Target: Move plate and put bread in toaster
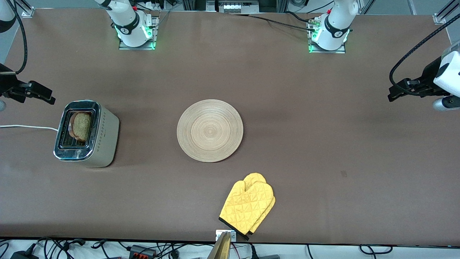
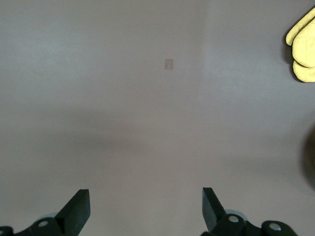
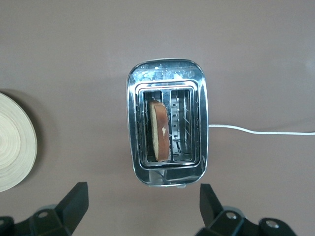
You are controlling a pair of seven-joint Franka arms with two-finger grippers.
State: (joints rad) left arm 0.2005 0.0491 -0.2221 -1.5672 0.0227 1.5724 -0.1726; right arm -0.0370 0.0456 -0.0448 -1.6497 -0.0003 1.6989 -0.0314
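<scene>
Right gripper (image 3: 142, 209): jaws wide, empty, over the toaster (image 3: 167, 123). Only the right wrist view shows the two slots from above: the bread (image 3: 160, 131) stands on edge in one; the other is empty. Left gripper (image 2: 146, 211): jaws wide, empty, over bare table (image 2: 123, 108) at the left arm's end. Front view: plate (image 1: 210, 130), bare, at table centre; toaster at its 9 o'clock, white cord (image 1: 25, 126) trailing; yellow oven mitts (image 1: 248, 207) at its 5 o'clock.

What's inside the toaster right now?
One slice of bread stands on edge in one slot of the toaster; the other slot shows only wire guides. The slice's lower part is hidden down in the slot.
</scene>
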